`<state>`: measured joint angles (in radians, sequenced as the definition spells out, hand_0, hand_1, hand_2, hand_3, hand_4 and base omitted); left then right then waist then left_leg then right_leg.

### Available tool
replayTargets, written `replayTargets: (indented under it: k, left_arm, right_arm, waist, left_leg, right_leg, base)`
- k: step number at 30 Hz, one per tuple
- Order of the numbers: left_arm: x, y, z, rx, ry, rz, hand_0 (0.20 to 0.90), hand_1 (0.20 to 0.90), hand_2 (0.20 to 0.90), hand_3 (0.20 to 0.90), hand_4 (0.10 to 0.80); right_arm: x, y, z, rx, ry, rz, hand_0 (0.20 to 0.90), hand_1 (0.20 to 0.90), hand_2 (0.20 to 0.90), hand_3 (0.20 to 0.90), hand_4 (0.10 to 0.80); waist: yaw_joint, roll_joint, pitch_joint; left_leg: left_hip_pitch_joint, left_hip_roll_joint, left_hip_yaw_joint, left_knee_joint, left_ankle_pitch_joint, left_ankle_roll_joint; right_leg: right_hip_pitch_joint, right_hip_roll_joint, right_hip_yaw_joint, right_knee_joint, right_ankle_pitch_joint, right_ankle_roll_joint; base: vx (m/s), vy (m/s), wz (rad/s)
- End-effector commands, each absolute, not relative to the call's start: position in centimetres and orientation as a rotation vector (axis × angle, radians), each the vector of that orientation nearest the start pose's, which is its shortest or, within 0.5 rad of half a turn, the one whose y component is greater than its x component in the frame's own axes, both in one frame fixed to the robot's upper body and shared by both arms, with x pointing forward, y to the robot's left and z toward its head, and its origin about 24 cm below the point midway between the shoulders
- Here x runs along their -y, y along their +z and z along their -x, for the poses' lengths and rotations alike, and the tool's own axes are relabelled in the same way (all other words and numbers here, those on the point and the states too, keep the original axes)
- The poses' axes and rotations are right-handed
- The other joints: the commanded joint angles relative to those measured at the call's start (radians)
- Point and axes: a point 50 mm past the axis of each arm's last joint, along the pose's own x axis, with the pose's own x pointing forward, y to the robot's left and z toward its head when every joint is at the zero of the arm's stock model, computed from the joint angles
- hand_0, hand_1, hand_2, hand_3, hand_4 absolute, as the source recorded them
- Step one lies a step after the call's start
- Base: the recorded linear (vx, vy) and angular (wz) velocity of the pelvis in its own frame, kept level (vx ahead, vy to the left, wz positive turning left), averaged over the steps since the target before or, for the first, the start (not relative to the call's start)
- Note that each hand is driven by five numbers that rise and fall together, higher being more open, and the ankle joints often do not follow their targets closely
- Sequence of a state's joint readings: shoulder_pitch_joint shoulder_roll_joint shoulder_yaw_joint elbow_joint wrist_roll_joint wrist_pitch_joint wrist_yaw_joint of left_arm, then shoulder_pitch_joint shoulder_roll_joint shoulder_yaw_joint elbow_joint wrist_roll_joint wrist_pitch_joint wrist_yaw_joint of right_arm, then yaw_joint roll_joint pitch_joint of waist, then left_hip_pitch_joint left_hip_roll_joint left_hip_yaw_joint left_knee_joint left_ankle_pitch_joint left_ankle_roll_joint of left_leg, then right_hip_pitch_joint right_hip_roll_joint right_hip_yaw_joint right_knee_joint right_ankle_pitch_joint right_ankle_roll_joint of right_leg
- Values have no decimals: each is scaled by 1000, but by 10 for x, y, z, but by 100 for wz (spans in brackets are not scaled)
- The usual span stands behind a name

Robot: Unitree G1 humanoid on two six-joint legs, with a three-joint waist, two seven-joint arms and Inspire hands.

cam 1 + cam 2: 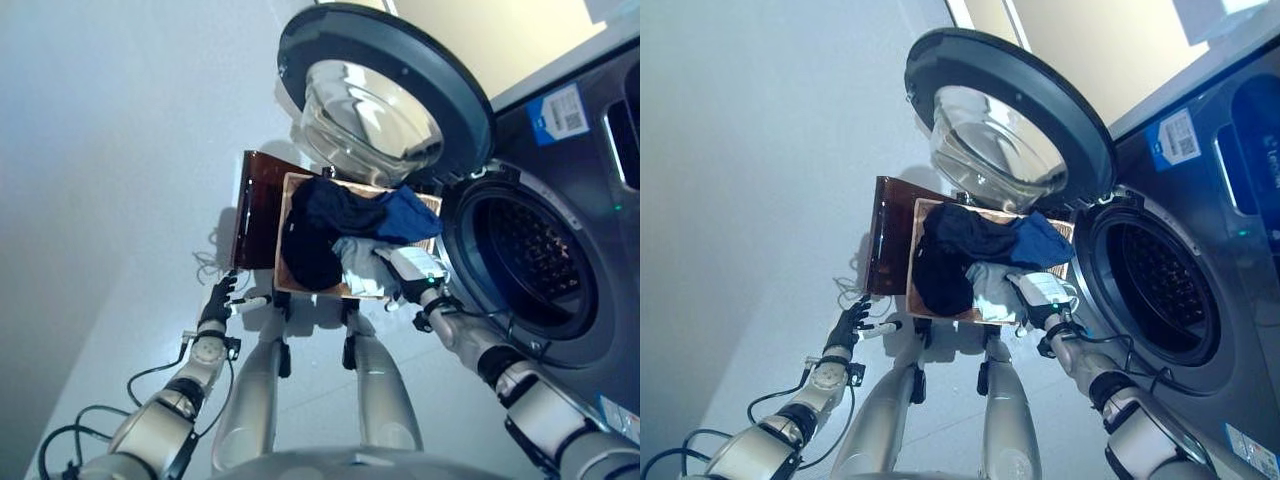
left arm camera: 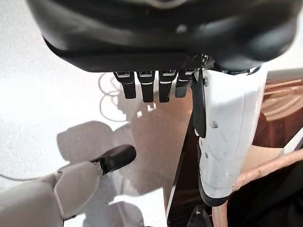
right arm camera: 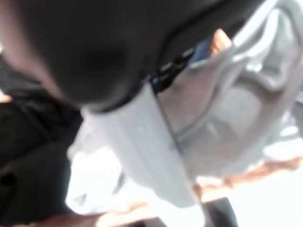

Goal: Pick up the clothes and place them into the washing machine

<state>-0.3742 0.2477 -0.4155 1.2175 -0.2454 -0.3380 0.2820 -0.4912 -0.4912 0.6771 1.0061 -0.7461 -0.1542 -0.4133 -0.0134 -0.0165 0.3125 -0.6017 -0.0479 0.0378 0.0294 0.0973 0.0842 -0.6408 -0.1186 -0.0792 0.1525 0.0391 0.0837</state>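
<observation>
From the head I see my right hand (image 1: pixel 405 268) down on the pale garment (image 1: pixel 358 262) in the basket (image 1: pixel 285 205) beside the open washer (image 1: pixel 530 265); dark clothes (image 1: pixel 320 225) fill the rest. Left wrist: my left hand (image 2: pixel 151 87) hangs empty, fingers straight, over the floor (image 2: pixel 47 94); right wrist: thumb on pale cloth, grip I cannot tell.

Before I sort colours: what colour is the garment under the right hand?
Pale grey-white garment, at the right hand; clearest in the left eye view.

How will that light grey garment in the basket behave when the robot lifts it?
The light grey garment lies crumpled, so it is probably floppy and will drape from the right hand. It overlaps the dark clothes, so it may drag them along.
</observation>
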Motion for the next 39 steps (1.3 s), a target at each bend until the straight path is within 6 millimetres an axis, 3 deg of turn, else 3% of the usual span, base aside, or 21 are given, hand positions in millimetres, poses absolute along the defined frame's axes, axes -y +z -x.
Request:
replayTargets:
  k: [1, 2, 3, 4, 5, 19, 29, 39]
  left_arm:
    - [-200, -78, -257, -454, 132, -343, 900, 900, 900, 900, 800]
    - [-198, -78, -257, -458, 129, -339, 900, 900, 900, 900, 800]
    - [-199, -78, -257, -458, 129, -340, 900, 900, 900, 900, 800]
    - [-197, -79, -257, -459, 124, -338, 900, 900, 900, 900, 800]
    - [-196, -79, -257, -458, 119, -337, 900, 900, 900, 900, 800]
    - [-191, -83, -252, -477, 92, -344, 900, 900, 900, 900, 800]
    - [-201, -90, -243, -523, 110, -357, 900, 900, 900, 900, 800]
    - [-208, -97, -233, -570, 125, -353, 900, 900, 900, 900, 800]
  right_arm:
    - [208, -65, -271, -229, 539, 1592, 900, 900, 900, 900, 800]
    - [207, -66, -271, -245, 538, 1592, 815, 815, 815, 815, 739]
    - [207, -66, -271, -245, 538, 1592, 538, 538, 538, 538, 541]
    - [208, -66, -272, -252, 533, 1599, 398, 398, 398, 398, 441]
    - [209, -66, -272, -261, 526, 1601, 200, 200, 200, 200, 300]
    - [216, -71, -269, -319, 478, 1622, 200, 200, 200, 200, 300]
    - [232, -67, -268, -333, 421, 1658, 200, 200, 200, 200, 300]
    - [240, -62, -266, -350, 320, 1524, 200, 200, 200, 200, 300]
  waist:
    - [7, -18, -36]
    - [9, -17, -39]
    - [9, -17, -39]
    - [10, -16, -43]
    - [12, -16, -46]
    - [19, -4, -87]
    - [15, -11, -107]
    - [0, -29, -128]
  left_leg:
    - [-93, 11, -9, 76, -21, -94]
    - [-92, 11, -9, 72, -20, -94]
    - [-91, 11, -9, 72, -20, -94]
    - [-91, 11, -10, 70, -19, -95]
    - [-91, 11, -10, 69, -19, -94]
    - [-80, 1, -20, 90, -37, -92]
    - [-29, 2, -20, 107, -60, -88]
    - [26, 9, -9, 97, -65, -87]
  right_leg:
    - [20, -38, 40, -173, 157, 12]
    - [21, -38, 38, -179, 159, 12]
    - [21, -38, 38, -179, 159, 12]
    - [21, -39, 37, -182, 160, 12]
    - [21, -39, 37, -183, 161, 12]
    - [46, -38, 32, -184, 148, 7]
    - [92, -37, 38, -168, 133, 4]
    - [141, -33, 40, -172, 126, 8]
  base:
    - [53, -1, -3]
    - [32, -3, 1]
    - [33, -2, 1]
    - [0, 0, 0]
    - [46, -4, 1]
    - [25, -8, 3]
    - [-1, -5, -1]
    - [14, -15, -5]
